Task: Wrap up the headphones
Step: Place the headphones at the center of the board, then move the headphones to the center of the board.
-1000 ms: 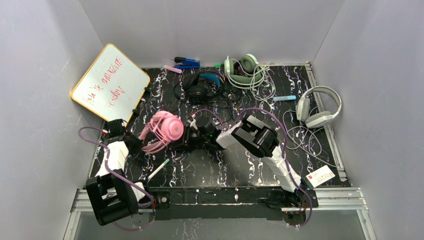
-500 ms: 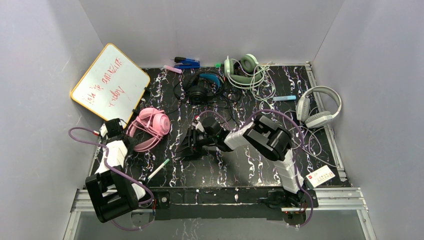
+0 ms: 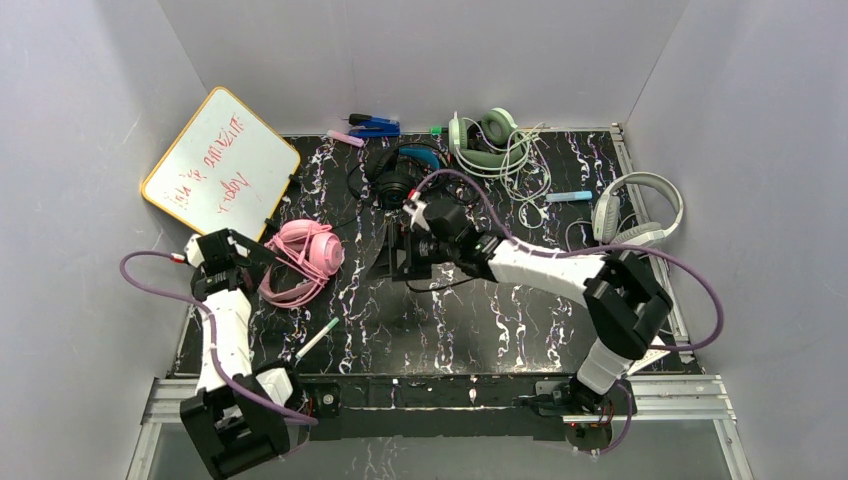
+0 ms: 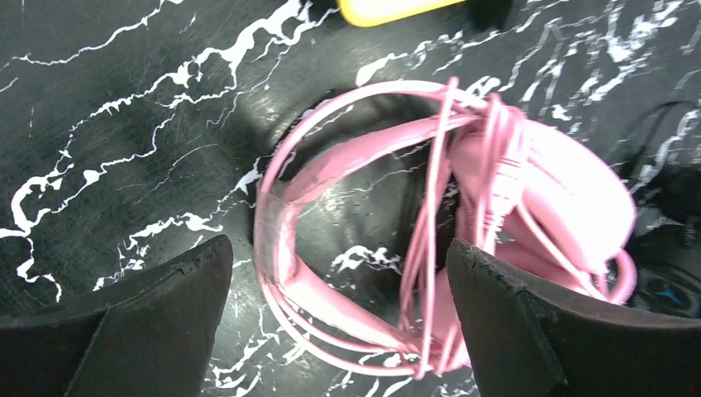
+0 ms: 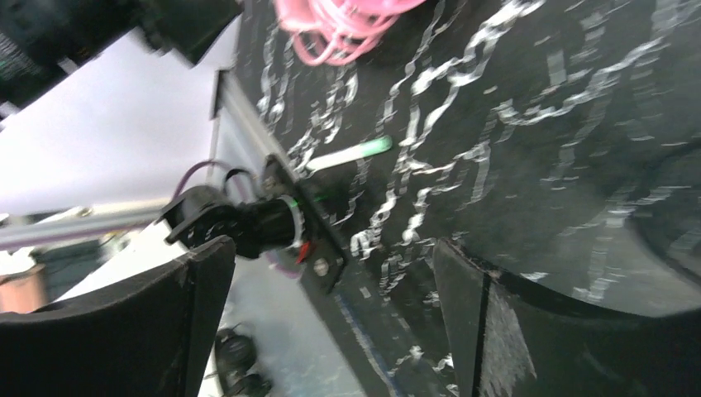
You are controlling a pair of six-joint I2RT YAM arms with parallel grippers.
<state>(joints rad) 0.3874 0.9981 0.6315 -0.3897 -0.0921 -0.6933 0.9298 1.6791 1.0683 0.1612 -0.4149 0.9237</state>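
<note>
The pink headphones (image 3: 303,256) lie on the black marbled table (image 3: 480,330) at the left, their cord wound round the band and cups (image 4: 529,190). My left gripper (image 3: 260,268) hovers over the band, open wide, one finger (image 4: 132,322) on each side and touching nothing. My right gripper (image 3: 393,260) is open over the table's middle, empty (image 5: 331,322). The black-and-blue headphones (image 3: 402,172) lie just behind it with their cord loose. The white-grey headphones (image 3: 636,214) lie at the right edge, cord spread out.
A whiteboard (image 3: 220,165) leans on the left wall, close to the pink set. A green-tipped marker (image 3: 318,338) lies near the front edge. Green headphones (image 3: 485,142), pens (image 3: 373,126) and a blue marker (image 3: 570,196) are at the back; a card (image 3: 640,352) at the front right.
Both grippers opened. The left one carried the pink headphones left and let go of them by the whiteboard. The right arm pulled away toward the table's middle and back.
</note>
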